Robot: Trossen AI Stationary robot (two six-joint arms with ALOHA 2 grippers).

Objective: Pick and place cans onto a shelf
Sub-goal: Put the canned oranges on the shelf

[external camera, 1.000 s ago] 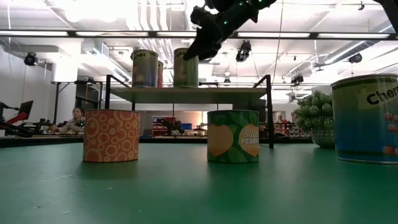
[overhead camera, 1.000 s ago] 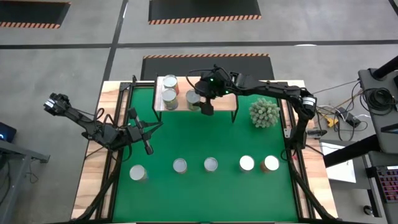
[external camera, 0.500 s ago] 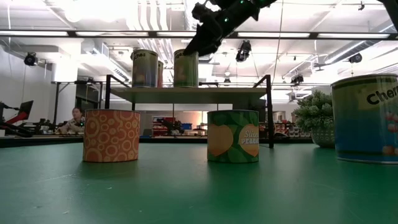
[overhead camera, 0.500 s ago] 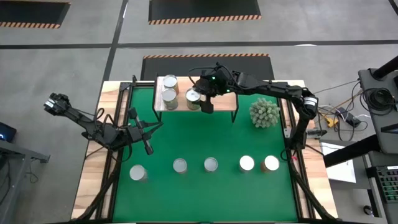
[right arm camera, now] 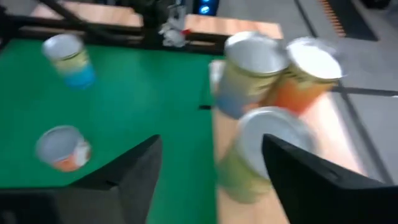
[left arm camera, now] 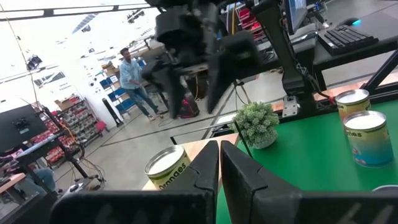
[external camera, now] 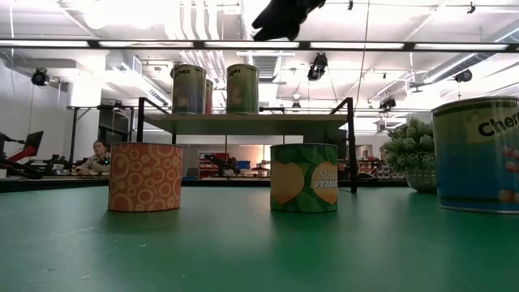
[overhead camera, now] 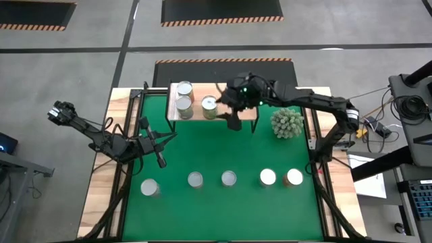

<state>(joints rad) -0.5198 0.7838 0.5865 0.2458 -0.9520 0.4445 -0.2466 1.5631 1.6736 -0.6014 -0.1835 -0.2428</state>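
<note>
The wooden shelf (overhead camera: 236, 110) stands at the mat's far edge with three cans upright on their bases: two at its left end (overhead camera: 185, 88) (overhead camera: 183, 103) and a third (overhead camera: 209, 103) beside them. My right gripper (overhead camera: 231, 115) (right arm camera: 211, 180) hangs open above the shelf, just right of the third can, with nothing between its fingers. In the low view it (external camera: 280, 16) is well above the shelf cans (external camera: 242, 88). Several more cans (overhead camera: 229, 178) stand in a row near the mat's front. My left gripper (overhead camera: 160, 159) (left arm camera: 219, 168) waits shut at the mat's left side.
A spiky pale-green plant (overhead camera: 287, 122) sits on the mat right of the shelf. The front row runs from a can at the left (overhead camera: 149, 187) to one at the right (overhead camera: 294, 177). The green mat (overhead camera: 216, 148) between shelf and row is bare.
My right gripper has come off the third can on the shelf, rising and drawing back toward the table's right. That can stays upright on the shelf beside the other two.
</note>
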